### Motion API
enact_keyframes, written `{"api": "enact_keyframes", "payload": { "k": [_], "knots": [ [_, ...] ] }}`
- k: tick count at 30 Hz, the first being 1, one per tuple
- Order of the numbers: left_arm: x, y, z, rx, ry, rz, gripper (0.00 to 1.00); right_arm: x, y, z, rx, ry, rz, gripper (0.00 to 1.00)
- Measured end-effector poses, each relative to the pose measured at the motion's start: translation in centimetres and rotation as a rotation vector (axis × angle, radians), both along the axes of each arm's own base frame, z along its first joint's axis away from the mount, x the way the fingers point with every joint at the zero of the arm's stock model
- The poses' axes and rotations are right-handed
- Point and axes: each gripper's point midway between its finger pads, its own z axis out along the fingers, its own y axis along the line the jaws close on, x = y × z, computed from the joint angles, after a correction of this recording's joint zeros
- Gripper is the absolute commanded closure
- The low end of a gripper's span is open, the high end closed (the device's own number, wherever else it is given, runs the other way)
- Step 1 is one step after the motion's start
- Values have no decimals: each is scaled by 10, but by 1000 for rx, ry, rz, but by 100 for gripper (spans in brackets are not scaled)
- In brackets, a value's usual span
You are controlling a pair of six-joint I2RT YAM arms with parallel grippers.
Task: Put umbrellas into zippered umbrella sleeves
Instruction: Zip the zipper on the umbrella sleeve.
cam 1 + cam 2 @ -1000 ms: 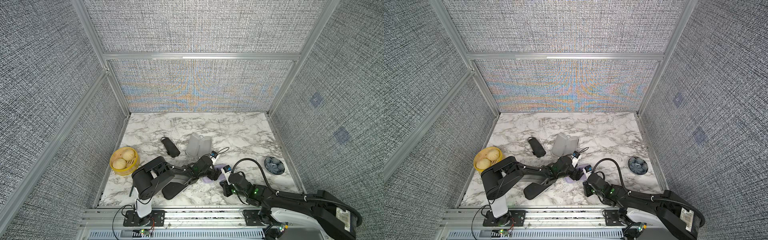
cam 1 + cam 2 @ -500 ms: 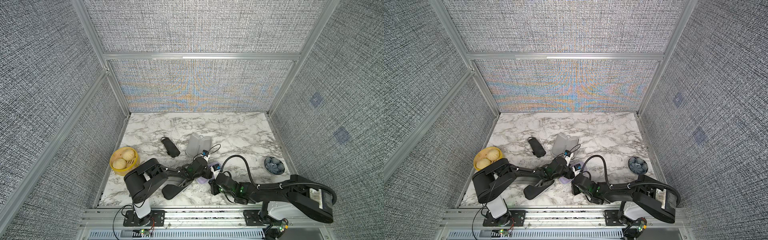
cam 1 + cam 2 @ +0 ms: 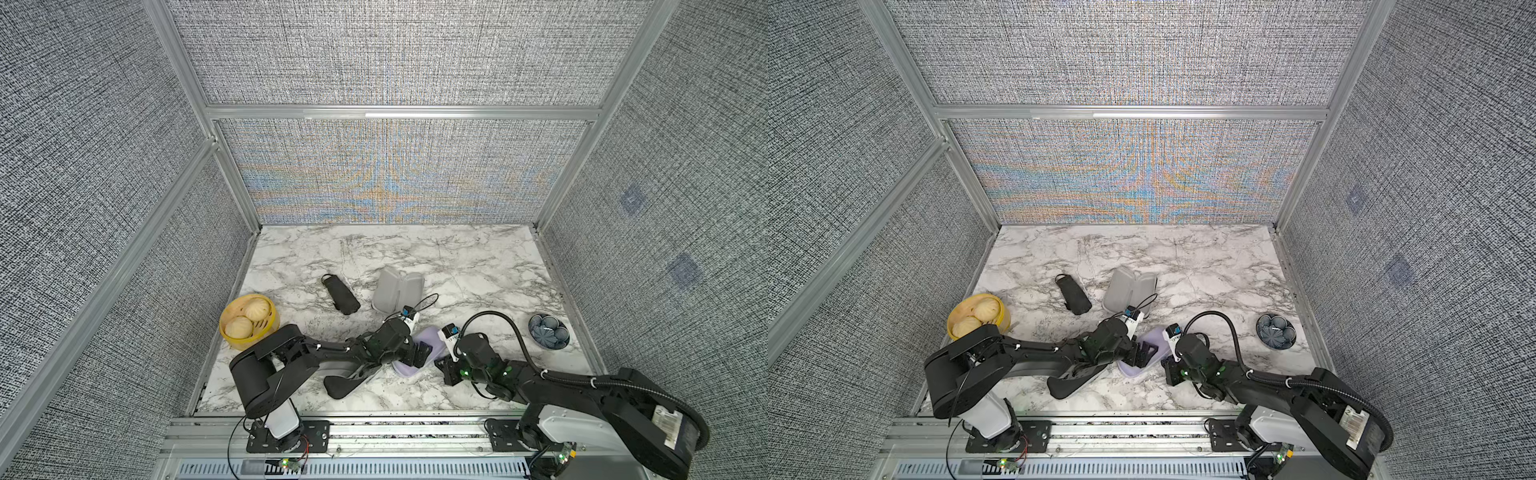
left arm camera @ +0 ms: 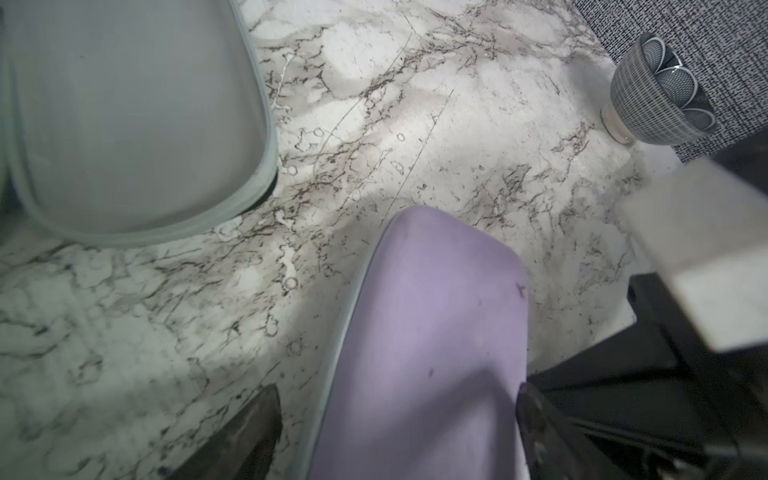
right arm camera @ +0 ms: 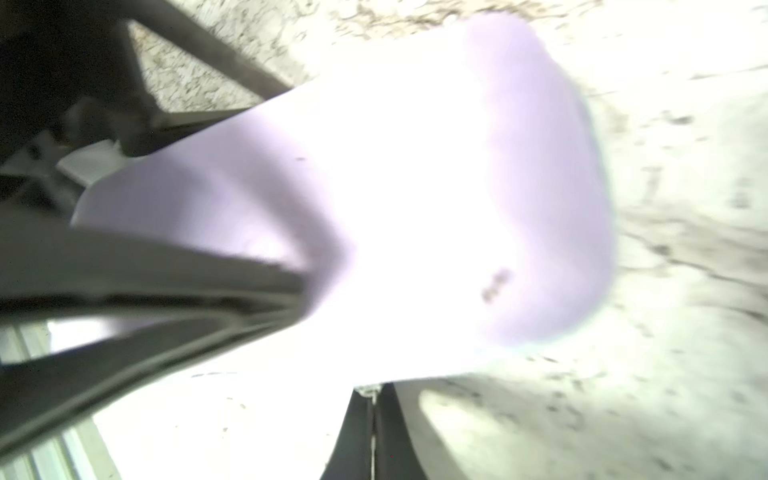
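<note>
At lower centre, the lavender sleeve (image 3: 431,338) is straddled by the wide-spread left hand (image 4: 397,390); the right hand (image 5: 372,399) is closed.

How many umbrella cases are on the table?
3. An open grey-lined case lies mid-table beside the black umbrella; a lavender case is straddled by the open left gripper; a black case lies near the front edge, partly under the left arm.
</note>
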Motion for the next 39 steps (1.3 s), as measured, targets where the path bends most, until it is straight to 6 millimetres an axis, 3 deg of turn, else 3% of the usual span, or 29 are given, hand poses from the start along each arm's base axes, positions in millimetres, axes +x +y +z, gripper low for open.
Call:
{"api": "enact_keyframes", "payload": {
  "k": [7, 15, 27, 39],
  "knots": [
    [-4, 3, 0, 13, 2, -18, 8, 4, -4, 0, 8, 2, 6, 100],
    [-4, -19, -15, 4, 14, -96, 24, 10, -2, 0, 33, -4, 14, 100],
    [1, -36, -13, -131, 44, -75, 32, -29, 20, 5, 36, -73, 135, 100],
    [3, -35, -9, -196, 60, 12, 39, -67, 50, 8, 24, -80, 252, 100]
  ]
}}
